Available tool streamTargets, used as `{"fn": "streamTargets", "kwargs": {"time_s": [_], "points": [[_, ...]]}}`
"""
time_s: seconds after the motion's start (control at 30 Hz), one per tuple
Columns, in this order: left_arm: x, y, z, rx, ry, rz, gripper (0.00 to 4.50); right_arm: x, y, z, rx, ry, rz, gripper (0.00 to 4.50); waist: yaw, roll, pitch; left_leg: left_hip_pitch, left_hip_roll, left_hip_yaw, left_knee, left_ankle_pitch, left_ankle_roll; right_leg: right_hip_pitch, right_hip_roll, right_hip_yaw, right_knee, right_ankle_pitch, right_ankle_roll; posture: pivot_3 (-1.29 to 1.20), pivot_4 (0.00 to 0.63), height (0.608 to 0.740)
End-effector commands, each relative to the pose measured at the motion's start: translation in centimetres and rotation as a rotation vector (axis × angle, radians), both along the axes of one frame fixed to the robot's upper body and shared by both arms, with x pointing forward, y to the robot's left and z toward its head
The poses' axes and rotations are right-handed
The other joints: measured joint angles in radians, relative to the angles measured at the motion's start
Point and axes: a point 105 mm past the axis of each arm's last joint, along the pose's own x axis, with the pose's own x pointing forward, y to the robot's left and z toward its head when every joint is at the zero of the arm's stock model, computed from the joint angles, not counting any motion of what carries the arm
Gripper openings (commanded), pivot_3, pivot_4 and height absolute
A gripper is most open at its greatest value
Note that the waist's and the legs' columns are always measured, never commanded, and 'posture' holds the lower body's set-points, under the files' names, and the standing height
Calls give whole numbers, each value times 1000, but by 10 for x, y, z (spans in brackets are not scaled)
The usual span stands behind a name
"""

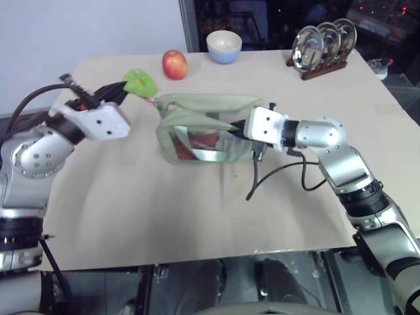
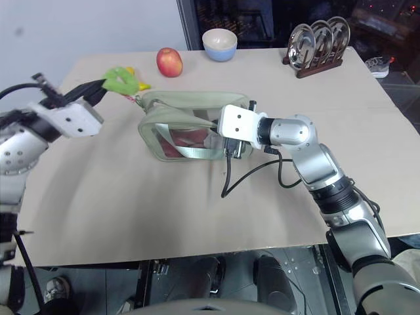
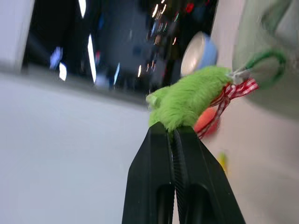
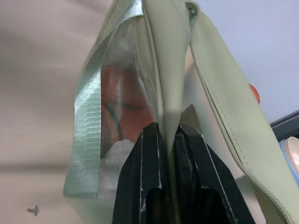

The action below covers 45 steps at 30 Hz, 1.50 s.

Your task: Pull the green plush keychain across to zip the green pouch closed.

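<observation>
While the green pouch (image 1: 203,134) sits mid-table, a pale sage fabric box with a clear front window and something red showing through it, the green plush keychain (image 1: 140,81) stands out bright lime and fuzzy off its corner at roughly ten o'clock. A red-and-white checked ribbon (image 3: 231,93) trails from the plush toward the pouch, and the wrist view is smeared enough that the link to the zipper looks likely rather than certain. Left gripper (image 1: 125,88) has its two black fingers (image 3: 154,172) pressed together, pinching the near end of the plush, lifted off the table. Over at three o'clock of the pouch, the right gripper (image 4: 167,130) is clamped tight on a fold of sage fabric, possibly a strap, at the pouch's end, fingers meeting with only the cloth between them. Behind the pouch at twelve o'clock, near the table's far edge, sit a red apple (image 1: 174,64) and a pale bowl (image 1: 224,46).
</observation>
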Motion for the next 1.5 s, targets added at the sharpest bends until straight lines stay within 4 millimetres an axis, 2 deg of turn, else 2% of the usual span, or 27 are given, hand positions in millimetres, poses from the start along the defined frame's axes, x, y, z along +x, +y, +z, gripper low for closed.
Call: {"fn": "streamTargets", "kwargs": {"time_s": [0.03, 0.1, 0.2, 0.23, 0.37, 0.5, 0.57, 0.63, 0.73, 0.8, 0.87, 0.97, 1.03, 1.17, 1.33, 1.5], "points": [[2, -17, 3, 112, 6, -100, 487, 0, 3, 12, 25, -41, 9, 0, -1, 0, 0, 0, 0, 0, 0, 0, 0, 0, 0, 0, 0, 0, 0, 0, 150, 740], [6, -26, -4, 159, 47, -153, 945, 0, 5, 12, 30, -43, 8, 0, 1, 0, 0, 0, 0, 0, 0, 0, 0, -1, 0, 0, 1, 0, 0, 0, 150, 740], [7, -30, -7, 182, 63, -206, 2249, 0, 7, 13, 36, -45, 7, 0, -4, 0, 0, -1, 0, 0, 0, 0, 0, -1, 1, 0, 1, 0, 0, 0, 150, 740], [5, -32, -2, 180, 34, -227, 2634, 0, 8, 13, 37, -46, 6, 0, -6, 0, 0, -1, 0, 0, 0, 0, 0, -1, 1, 0, 1, 0, 0, 0, 150, 740], [-4, -31, 24, 107, -71, -279, 2634, -1, 9, 12, 43, -45, 5, 0, -11, 0, 0, -1, 0, 0, 1, 0, 0, -2, 1, 0, 1, 0, 0, 0, 150, 740], [-10, -15, 34, -94, -27, -290, 2634, -1, 10, 11, 47, -42, 8, 0, -23, 0, 0, -2, 0, 0, 1, 0, 0, -2, 1, 0, 1, 0, 0, 0, 150, 740], [-13, -7, 27, -293, 115, -314, 2634, -2, 11, 11, 47, -39, 12, 0, -28, 0, 0, -1, 0, 0, 1, 0, 0, -3, 1, 0, 2, 0, 0, 0, 150, 740], [-16, -6, 19, -421, 222, -342, 2634, -2, 11, 11, 49, -36, 16, 0, -27, 0, 0, -1, 0, 1, 1, 0, 0, -3, 1, 2, 3, 0, 0, 0, 150, 740], [-17, -14, 10, -417, 279, -351, 2634, -1, 12, 10, 50, -31, 23, 0, -22, 0, 0, -2, 1, 0, 2, 0, 0, -3, 2, 1, 3, 0, 0, 0, 150, 740], [-20, -17, 9, -473, 323, -368, 2634, -2, 12, 9, 45, -30, 30, 0, -20, -1, 0, -2, 1, -1, 3, 0, 0, -2, 1, 1, 3, 0, 0, 0, 150, 740], [-26, -7, -7, -654, 493, -351, 2634, -3, 12, 9, 42, -29, 33, 0, -25, -1, 0, -1, 1, 0, 3, 0, 0, -2, 1, 1, 3, 0, 0, 0, 150, 740], [-39, 13, -40, -881, 622, -267, 2634, -3, 12, 9, 42, -30, 34, 0, -44, 1, 0, 0, 2, 3, 2, 0, 0, -3, 2, 5, 5, 0, 0, 0, 150, 740], [-48, 19, -65, -925, 660, -192, 2634, -3, 11, 9, 42, -31, 33, 0, -42, 1, 0, 1, 3, 4, 1, 0, 0, -4, 3, 5, 5, 0, 0, 0, 150, 740], [-50, 13, -95, -973, 688, -99, 2634, -3, 11, 10, 44, -30, 32, 0, -16, 0, 0, 0, 5, 3, 2, 0, -1, -4, 4, 4, 4, 0, 0, 0, 150, 740], [-38, 3, -102, -1014, 668, -79, 2634, -3, 10, 10, 41, -32, 32, 0, 6, 0, 0, 1, 5, 2, 3, 0, -1, -1, 4, 3, 4, 2, -4, 0, 150, 740], [-27, -2, -103, -1011, 674, -76, 2634, -2, 9, 12, 36, -37, 29, 0, 2, 0, 0, 1, 5, 1, 3, 1, -2, -1, 5, 3, 4, 3, -4, 0, 150, 740]]}}
